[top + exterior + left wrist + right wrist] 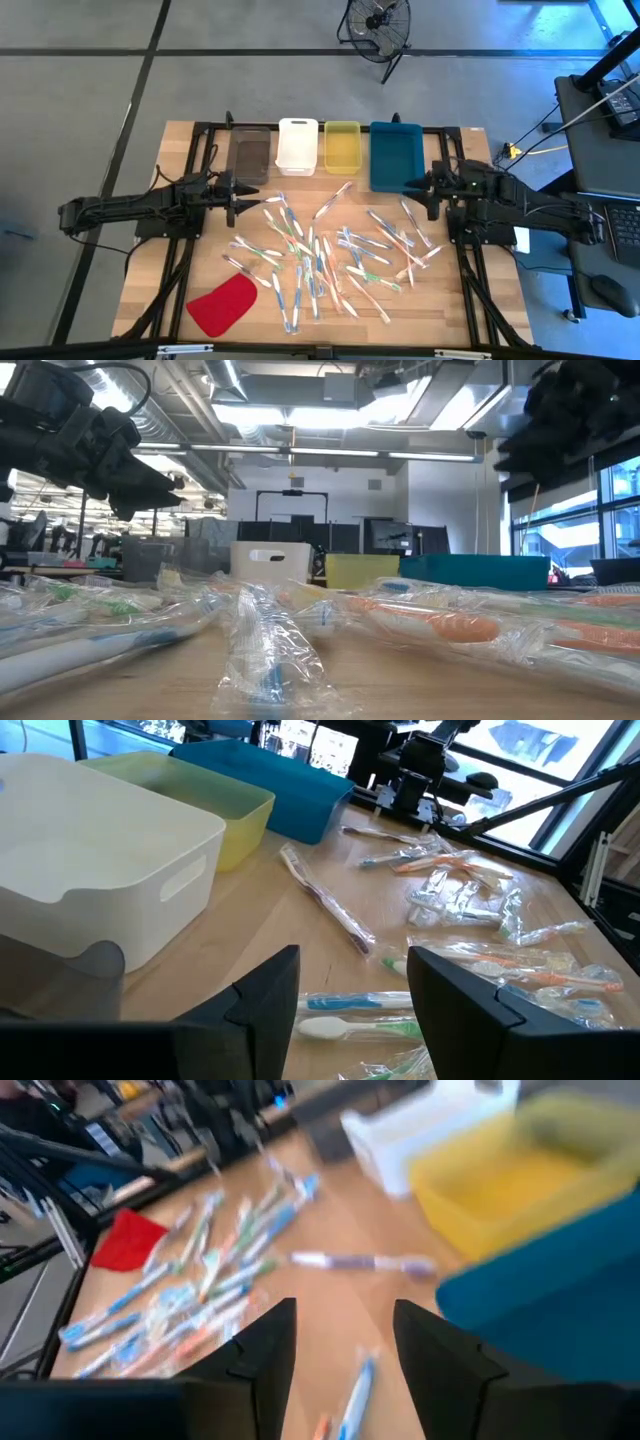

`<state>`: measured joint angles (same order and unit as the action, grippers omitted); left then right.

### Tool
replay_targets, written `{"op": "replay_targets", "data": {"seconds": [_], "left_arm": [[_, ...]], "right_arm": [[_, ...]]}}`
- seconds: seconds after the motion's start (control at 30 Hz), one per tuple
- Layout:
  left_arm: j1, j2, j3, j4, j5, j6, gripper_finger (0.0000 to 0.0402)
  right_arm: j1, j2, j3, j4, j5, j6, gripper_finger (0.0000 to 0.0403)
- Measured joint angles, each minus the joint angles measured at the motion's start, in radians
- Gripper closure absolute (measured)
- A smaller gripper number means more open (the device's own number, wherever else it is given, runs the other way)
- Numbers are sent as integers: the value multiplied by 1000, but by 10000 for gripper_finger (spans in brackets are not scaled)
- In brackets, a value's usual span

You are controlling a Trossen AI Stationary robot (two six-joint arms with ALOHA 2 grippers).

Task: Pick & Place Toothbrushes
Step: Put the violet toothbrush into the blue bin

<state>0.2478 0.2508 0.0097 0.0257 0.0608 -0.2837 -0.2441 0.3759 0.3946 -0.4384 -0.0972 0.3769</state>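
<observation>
Many wrapped toothbrushes lie flat and scattered over the middle of the wooden table; they also show in the low view, the left wrist view and the right wrist view. My left gripper hovers open at the left of the pile, near the grey bin; in its wrist view its fingers frame a blue-and-white toothbrush below. My right gripper hovers open at the right of the pile, beside the blue bin; its wrist view looks over the table.
Four bins stand in a row at the far edge: grey, white, yellow and blue. A flat red piece lies at the near left. A fan stands on the floor beyond the table.
</observation>
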Motion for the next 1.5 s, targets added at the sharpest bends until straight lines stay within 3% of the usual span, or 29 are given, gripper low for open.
{"op": "replay_targets", "data": {"seconds": [0.67,0.9,1.23,1.5], "left_arm": [[0,0,0,2,0,8,219],[0,0,0,26,0,-1,219],[0,0,0,31,-18,16,219],[0,0,0,31,-100,16,219]], "right_arm": [[199,240,0,172,12,220,272],[267,305,3,283,12,203,273],[285,378,194,34,140,60,286],[285,438,304,-170,171,132,298]]}}
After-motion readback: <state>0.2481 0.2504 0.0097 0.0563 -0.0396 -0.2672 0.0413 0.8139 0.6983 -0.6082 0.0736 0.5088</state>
